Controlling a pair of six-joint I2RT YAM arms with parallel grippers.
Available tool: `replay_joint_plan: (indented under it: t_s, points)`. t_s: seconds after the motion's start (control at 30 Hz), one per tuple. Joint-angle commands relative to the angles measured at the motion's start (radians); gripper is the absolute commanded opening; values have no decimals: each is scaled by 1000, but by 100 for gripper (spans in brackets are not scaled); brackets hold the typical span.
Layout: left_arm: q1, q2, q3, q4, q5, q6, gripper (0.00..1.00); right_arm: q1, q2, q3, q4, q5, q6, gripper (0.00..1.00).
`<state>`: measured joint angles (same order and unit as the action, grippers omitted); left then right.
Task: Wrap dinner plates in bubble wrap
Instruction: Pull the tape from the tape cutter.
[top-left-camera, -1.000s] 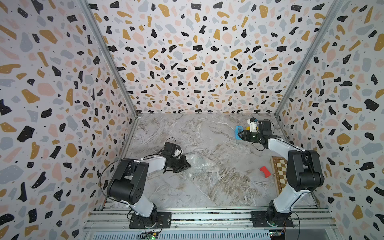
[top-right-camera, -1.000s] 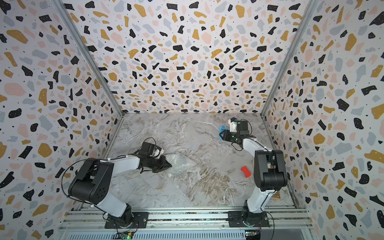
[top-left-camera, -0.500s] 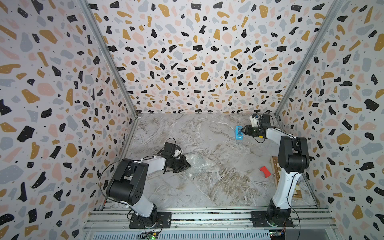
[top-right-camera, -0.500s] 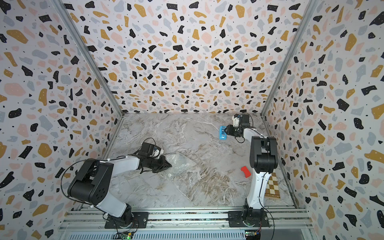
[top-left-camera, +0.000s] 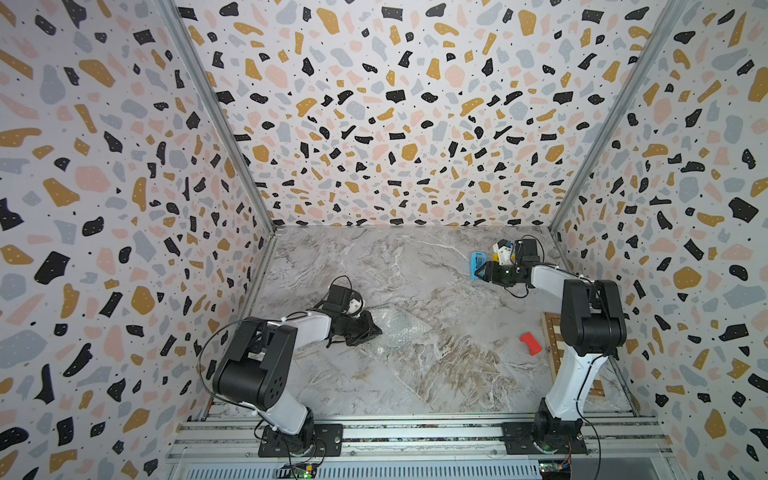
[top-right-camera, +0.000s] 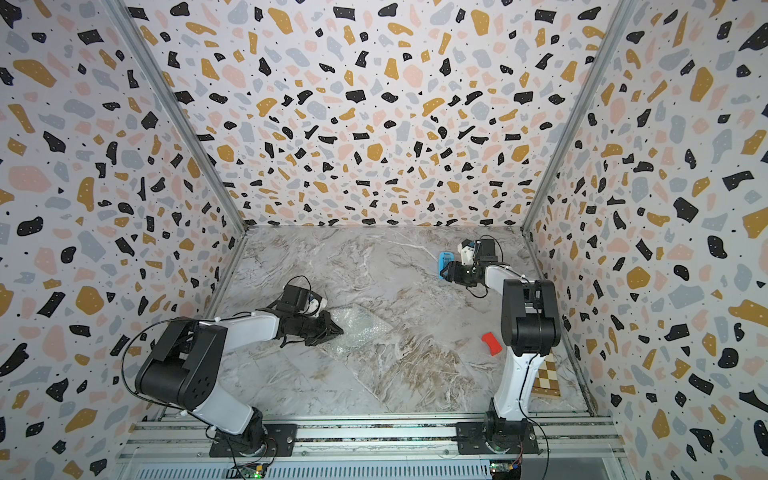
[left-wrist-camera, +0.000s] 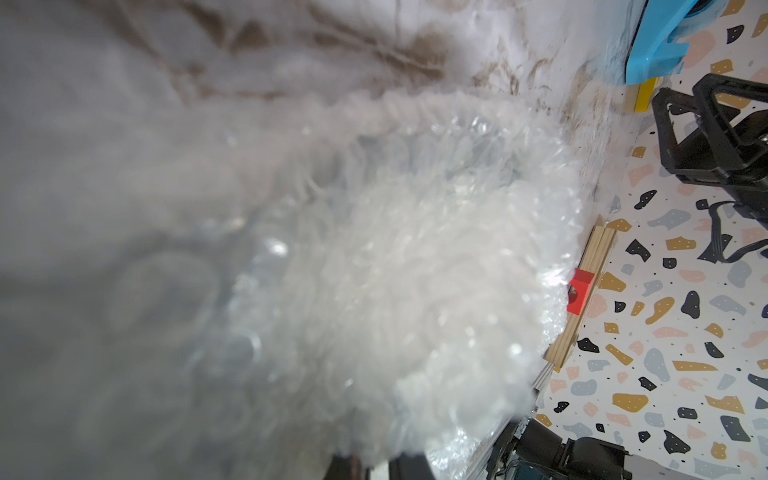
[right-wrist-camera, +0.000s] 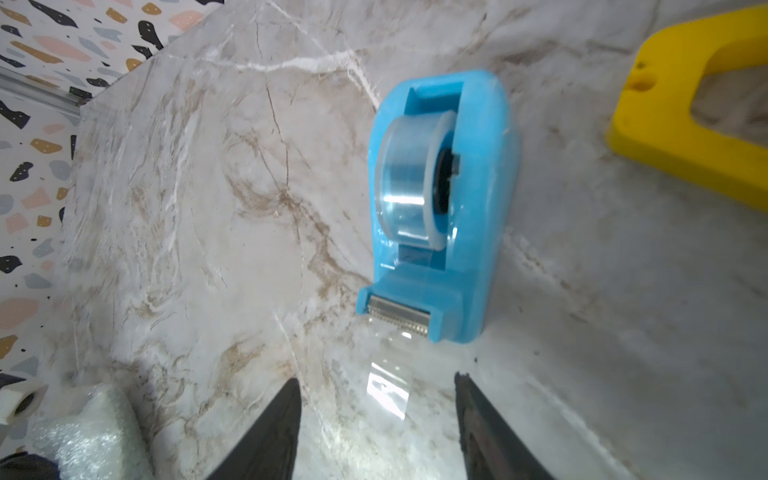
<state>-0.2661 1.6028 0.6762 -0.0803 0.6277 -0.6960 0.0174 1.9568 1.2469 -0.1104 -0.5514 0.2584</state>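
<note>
In front of the left pincer (top-left-camera: 374, 330): the bubble wrap (top-left-camera: 399, 332) is lying on the marble table (top-left-camera: 415, 395), touching the pincer's tip.
The left pincer: its jaws are pressing together, and they are looking clamped on the near edge of the bubble wrap.
The right pincer (right-wrist-camera: 376, 380): its jaws are standing apart and holding nothing.
In front of the right pincer: a blue tape dispenser (right-wrist-camera: 457, 208) is sitting just ahead. A loose strip of tape (right-wrist-camera: 388, 386) is reaching out between the jaws.
Where the dinner plate is: it is not showing plainly anywhere. I cannot tell if it is hiding under the wrap.
How the wrap is going to handle: I am guessing it is light, soft, floppy and a bit slippery, so it is going to bunch up. Pinching an edge or a corner is looking best.
How a plate is going to handle: I am guessing it is heavy, stiff and easy to break, so holding the rim is looking safest.
What the top views are showing: both arms well apart, and a red block (top-left-camera: 530, 343) beside the right arm.
What the wrist views are showing: the loose tape strip and the wrap's bubbles up close. The top views are too far away for those.
</note>
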Motion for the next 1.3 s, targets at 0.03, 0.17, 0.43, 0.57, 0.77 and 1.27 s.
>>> replay_joint_plan:
  t_s: [0.03, 0.17, 0.43, 0.57, 0.77, 1.27]
  points:
    - [-3, 39, -54, -122, -99, 3, 12, -4, -20, -25, 45, -57, 23, 61]
    - [-4, 35, -52, -128, -100, 4, 12, -23, 5, -34, 86, -107, 41, 61]
    - [-3, 41, -44, -132, -105, 3, 12, -29, 60, -18, 117, -178, 70, 61]
    - [-4, 42, -42, -136, -108, 3, 12, -30, 81, -21, 124, -180, 77, 62]
    - [-5, 47, -38, -138, -108, 3, 12, -36, 90, -28, 173, -226, 106, 59]
    - [-8, 43, -30, -147, -113, 6, 12, -61, 104, -63, 225, -246, 167, 38]
